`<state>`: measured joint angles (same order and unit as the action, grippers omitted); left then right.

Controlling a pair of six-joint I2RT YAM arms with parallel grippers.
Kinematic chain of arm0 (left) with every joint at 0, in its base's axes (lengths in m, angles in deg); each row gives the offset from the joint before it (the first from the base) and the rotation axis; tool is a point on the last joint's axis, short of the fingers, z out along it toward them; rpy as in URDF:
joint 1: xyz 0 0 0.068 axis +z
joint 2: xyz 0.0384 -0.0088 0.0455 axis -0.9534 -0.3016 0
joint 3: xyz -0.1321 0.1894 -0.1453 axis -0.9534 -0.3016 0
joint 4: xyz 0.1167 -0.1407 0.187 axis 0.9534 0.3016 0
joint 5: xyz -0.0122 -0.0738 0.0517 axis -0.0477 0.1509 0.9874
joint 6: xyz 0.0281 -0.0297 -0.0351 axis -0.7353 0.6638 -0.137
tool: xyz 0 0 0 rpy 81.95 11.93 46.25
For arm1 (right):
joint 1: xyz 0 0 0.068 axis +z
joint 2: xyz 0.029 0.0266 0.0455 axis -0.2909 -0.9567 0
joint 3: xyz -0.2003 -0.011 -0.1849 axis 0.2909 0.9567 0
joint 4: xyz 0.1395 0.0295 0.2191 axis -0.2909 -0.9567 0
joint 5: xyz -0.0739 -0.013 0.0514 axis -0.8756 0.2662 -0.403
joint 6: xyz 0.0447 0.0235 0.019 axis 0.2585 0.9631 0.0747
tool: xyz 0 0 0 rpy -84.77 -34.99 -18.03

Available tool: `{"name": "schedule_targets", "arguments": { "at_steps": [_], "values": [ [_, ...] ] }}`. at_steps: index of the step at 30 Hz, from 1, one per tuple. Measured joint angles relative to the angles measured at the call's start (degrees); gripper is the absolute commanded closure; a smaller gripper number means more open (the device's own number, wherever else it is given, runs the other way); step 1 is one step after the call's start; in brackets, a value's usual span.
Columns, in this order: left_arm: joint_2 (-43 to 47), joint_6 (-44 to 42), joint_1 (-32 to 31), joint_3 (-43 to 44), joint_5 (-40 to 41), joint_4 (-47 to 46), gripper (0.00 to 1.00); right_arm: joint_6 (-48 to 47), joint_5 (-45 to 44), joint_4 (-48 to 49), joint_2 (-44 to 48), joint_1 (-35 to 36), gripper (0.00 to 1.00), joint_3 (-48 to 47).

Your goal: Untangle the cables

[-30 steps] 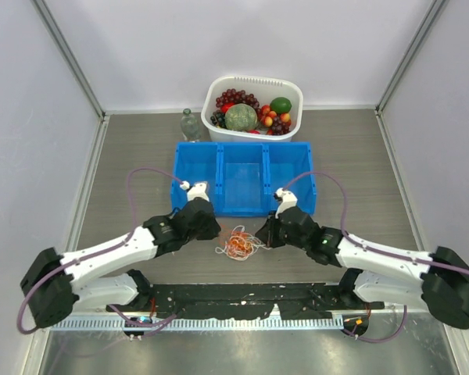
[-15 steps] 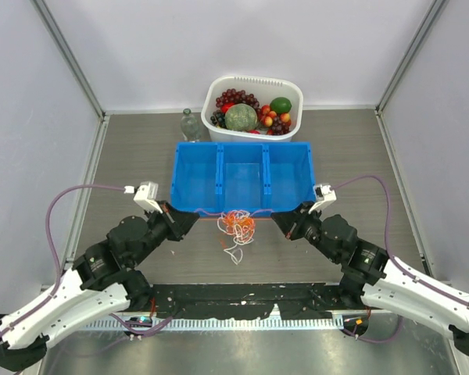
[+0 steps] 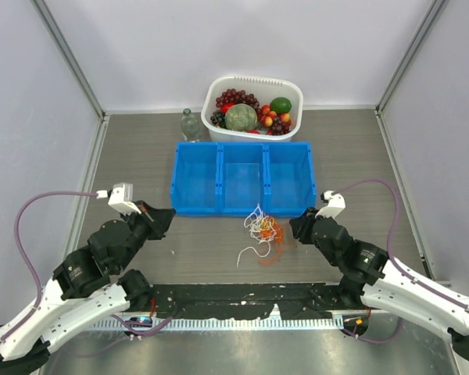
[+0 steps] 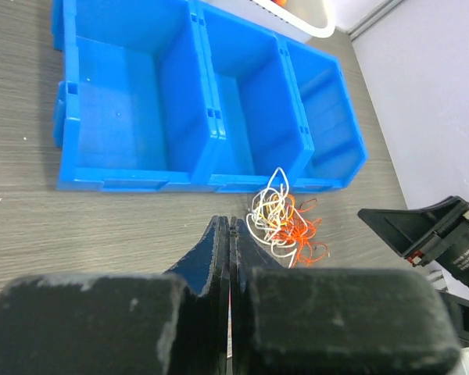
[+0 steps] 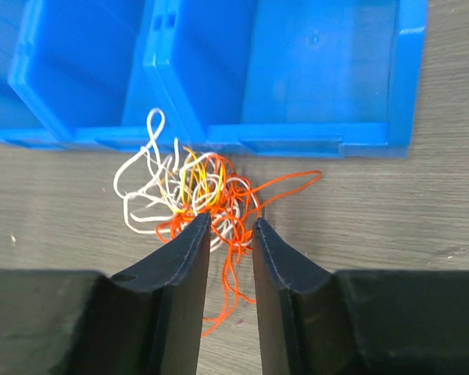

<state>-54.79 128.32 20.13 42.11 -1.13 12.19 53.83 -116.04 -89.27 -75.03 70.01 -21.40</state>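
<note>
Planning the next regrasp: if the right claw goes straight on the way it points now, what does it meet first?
The cables: the tangle lies just ahead of the right claw, in line with its gap. The blue bin stands behind. Height is unclear, so it might skim over them.

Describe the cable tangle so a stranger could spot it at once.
Find the blue three-compartment bin mid-table. Just in front of its right half, nearer the arms, lies the tangle. It is the only loose knot of thin white, orange and yellow cords.
</note>
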Motion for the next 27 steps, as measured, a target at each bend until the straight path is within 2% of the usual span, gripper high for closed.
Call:
{"name": "schedule_targets", "arguments": {
  "at_steps": [1,4,5,8,9,10,12,17,20,25,27],
  "values": [
    [-0.15,0.00,0.00,0.00,-0.17,-0.07,1.00,-0.46,0.87,0.02,-1.14,0.00,0.57,0.00],
    [-1.40,-0.07,0.00,0.00,-1.64,-0.74,1.00,-1.64,2.86,-0.09,-4.35,0.00,0.50,-0.09],
    [-2.23,-0.07,0.00,0.00,-2.45,-1.11,0.91,-2.08,3.80,-0.22,-5.70,0.00,0.44,-0.31],
    [-6.56,-0.22,0.00,-0.33,-6.43,-3.21,0.46,-3.21,6.80,-0.07,-9.18,0.00,0.43,-1.07],
    [-8.70,0.37,0.00,-0.96,-8.57,-4.98,0.39,-3.56,8.35,0.31,-10.80,0.00,0.43,-1.44],
    [-10.88,0.39,0.00,-1.75,-10.49,-6.56,0.36,-3.78,9.62,0.79,-11.98,0.00,0.43,-1.62],
    [-16.63,0.90,0.00,-4.44,-15.32,-11.54,0.35,-4.24,12.79,2.32,-14.80,0.00,0.44,-1.95],
    [-32.89,1.90,0.00,-8.57,-23.30,-22.29,0.49,-4.70,17.77,5.68,-17.70,0.00,0.47,-1.97],
    [-42.34,1.99,-0.04,-9.11,-27.10,-29.38,0.53,-4.68,19.37,7.85,-17.84,0.00,0.50,-1.97],
    [-53.70,1.53,-0.39,-5.68,-28.55,-36.11,0.55,-4.42,21.53,10.51,-20.20,0.00,0.52,-1.95],
    [-56.19,1.53,-0.50,-4.26,-28.50,-37.92,0.60,-4.15,22.12,11.34,-20.72,0.00,0.52,-1.84]
  ]
}}
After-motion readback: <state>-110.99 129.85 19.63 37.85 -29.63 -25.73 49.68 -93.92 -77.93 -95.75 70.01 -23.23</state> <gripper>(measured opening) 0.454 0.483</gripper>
